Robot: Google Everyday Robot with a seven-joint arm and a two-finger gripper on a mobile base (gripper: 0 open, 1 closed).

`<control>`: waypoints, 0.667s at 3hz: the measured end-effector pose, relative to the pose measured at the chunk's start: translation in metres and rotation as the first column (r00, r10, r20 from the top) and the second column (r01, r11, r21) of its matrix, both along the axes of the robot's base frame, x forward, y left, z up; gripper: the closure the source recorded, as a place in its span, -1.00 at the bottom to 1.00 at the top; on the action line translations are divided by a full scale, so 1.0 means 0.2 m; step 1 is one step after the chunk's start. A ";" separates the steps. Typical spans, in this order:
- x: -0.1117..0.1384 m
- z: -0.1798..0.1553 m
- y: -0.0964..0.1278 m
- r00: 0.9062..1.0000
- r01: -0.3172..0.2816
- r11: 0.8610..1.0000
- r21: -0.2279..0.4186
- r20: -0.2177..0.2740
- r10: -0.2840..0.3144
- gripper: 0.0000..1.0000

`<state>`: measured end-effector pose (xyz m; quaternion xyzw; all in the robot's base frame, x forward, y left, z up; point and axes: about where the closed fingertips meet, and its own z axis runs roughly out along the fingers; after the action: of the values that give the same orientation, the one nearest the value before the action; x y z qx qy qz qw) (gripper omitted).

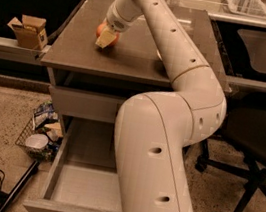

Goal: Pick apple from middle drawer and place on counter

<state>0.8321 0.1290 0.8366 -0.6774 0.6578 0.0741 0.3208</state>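
Observation:
The apple (102, 29), red-orange, sits low on the counter (130, 59) near its left side. My gripper (106, 36) reaches down from the long white arm and is opening around the apple, with one pale finger (105, 39) across its front. The middle drawer (86, 189) is pulled out at the bottom of the view. Its grey floor shows nothing on it, and my arm hides its right part.
A closed drawer front (80, 103) sits just under the counter. A cardboard box (29, 30) stands on the ledge to the left. A wire basket of clutter (42, 136) is on the floor beside the drawer. An office chair (257, 149) stands at the right.

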 end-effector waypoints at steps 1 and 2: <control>0.00 0.00 0.00 1.000 0.000 1.000 0.000 0.000 0.000 -0.38; 0.00 0.00 0.00 1.000 0.000 1.000 0.000 0.000 0.000 -0.83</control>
<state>0.8321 0.1291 0.8366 -0.6774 0.6578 0.0741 0.3207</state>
